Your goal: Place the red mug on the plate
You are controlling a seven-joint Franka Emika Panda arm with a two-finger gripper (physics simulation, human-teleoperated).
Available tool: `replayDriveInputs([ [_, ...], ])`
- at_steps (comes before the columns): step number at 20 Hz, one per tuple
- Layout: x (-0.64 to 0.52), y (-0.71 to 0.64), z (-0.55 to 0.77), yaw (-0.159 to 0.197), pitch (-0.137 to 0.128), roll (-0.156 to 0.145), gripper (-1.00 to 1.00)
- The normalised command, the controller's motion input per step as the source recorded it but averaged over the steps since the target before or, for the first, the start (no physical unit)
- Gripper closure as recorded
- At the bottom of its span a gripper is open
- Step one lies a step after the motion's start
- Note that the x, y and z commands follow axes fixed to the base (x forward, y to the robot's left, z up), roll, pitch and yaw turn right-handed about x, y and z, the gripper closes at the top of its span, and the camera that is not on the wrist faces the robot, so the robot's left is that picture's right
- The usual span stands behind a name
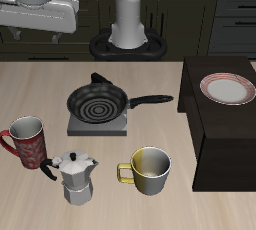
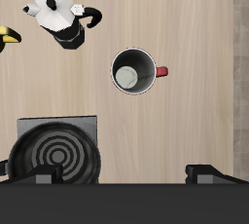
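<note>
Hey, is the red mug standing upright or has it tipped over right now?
Upright. The red mug stands on its base on the table, mouth up; the wrist view looks straight down into its round opening, handle out sideways.

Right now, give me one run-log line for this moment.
gripper: raised, holding nothing | red mug: upright near table's left side, untouched | plate: bare, on dark raised block | placement: not yet done

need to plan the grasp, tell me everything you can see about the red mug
The red mug is tall, glossy red with a white speckled pattern, and looks ceramic. Its inside is pale grey-white and appears empty in the wrist view. It has one small red handle. It stands upright on the wooden table near the left side, close beside the moka pot; nothing grips it.
</note>
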Motion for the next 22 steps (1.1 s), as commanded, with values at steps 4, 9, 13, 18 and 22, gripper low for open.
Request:
replayDriveInputs([
  [4,0.16,-0.22,0.08,-0.031,-0.025,-0.002,-1.0],
  [9,0.13,-0.14,0.08,0.012,-0.019,-0.007,-1.0],
  [13,0.08,-0.08,0.0,0.017,0.005,0.021,-1.0],
  [18,0.07,-0.18,0.03,0.022,0.004,0.024,-1.0],
  [22,0.06,-0.27,0.05,-0.014,0.015,0.043,-1.0],
])
